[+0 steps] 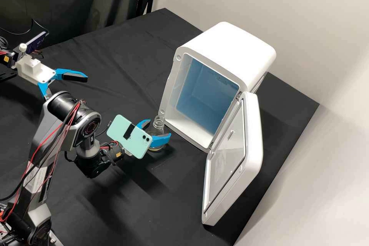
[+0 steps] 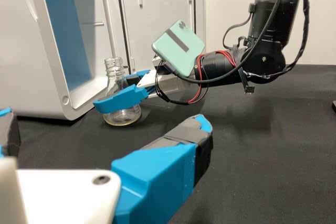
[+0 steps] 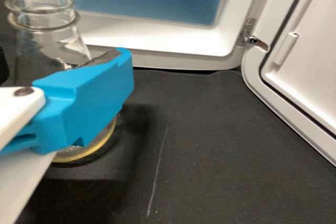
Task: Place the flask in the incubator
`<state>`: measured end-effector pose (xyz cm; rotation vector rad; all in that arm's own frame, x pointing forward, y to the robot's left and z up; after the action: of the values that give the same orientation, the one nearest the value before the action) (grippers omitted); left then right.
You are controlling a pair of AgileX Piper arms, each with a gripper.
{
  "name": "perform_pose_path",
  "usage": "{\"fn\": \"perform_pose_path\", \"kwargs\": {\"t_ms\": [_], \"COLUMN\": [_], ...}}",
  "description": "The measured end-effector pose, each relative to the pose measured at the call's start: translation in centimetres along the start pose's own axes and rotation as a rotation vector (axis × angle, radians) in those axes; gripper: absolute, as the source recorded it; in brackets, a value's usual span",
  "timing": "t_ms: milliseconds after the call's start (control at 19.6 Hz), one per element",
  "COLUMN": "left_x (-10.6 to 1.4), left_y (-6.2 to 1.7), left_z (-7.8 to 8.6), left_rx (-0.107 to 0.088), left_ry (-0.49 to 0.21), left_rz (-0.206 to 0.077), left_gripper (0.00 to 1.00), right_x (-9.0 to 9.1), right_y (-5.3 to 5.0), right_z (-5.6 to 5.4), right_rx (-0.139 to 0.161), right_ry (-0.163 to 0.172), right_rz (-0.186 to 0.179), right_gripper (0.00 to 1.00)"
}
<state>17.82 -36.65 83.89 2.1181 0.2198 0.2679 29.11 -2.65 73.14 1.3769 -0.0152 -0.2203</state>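
A clear glass flask (image 1: 158, 123) with a little yellowish liquid stands on the black bench just in front of the open incubator (image 1: 230, 46), a white box with a blue inside. My right gripper (image 1: 158, 130) is open around the flask, one blue finger (image 3: 84, 98) beside its sloping side (image 3: 42, 19). The left wrist view shows the flask (image 2: 116, 72) between the two right fingers (image 2: 122, 98), beside the incubator's front rim (image 2: 52, 66). My left gripper (image 1: 65, 87) hangs open and empty at the far left, well away from the flask.
The incubator's door (image 1: 238, 153) is swung wide open to the right of the opening, its hinge (image 3: 251, 39) across the opening from the flask. A mint-green phone (image 1: 128, 136) is strapped to the right wrist. Bare black bench (image 1: 127, 65) lies between the two arms.
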Motion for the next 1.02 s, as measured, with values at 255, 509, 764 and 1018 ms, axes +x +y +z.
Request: {"fn": "perform_pose_path", "kwargs": {"t_ms": [255,509,764,1018], "left_x": [0.0,0.0,0.0,0.0], "left_y": [0.0,0.0,0.0,0.0], "left_z": [0.0,0.0,0.0,0.0], "left_rx": [0.0,0.0,0.0,0.0], "left_ry": [0.0,0.0,0.0,0.0], "left_rz": [0.0,0.0,0.0,0.0], "left_gripper": [1.0,1.0,1.0,1.0], "right_x": [0.12,0.18,0.18,0.17], "right_y": [-0.02,0.0,-0.02,0.03], "right_z": [-0.24,-0.31,-0.34,-0.37], "right_rx": [0.0,0.0,0.0,0.0], "right_ry": [0.009,0.011,0.012,0.013], "right_rz": [0.002,0.004,0.003,0.005], "right_gripper": [0.0,0.0,0.0,0.0]}}
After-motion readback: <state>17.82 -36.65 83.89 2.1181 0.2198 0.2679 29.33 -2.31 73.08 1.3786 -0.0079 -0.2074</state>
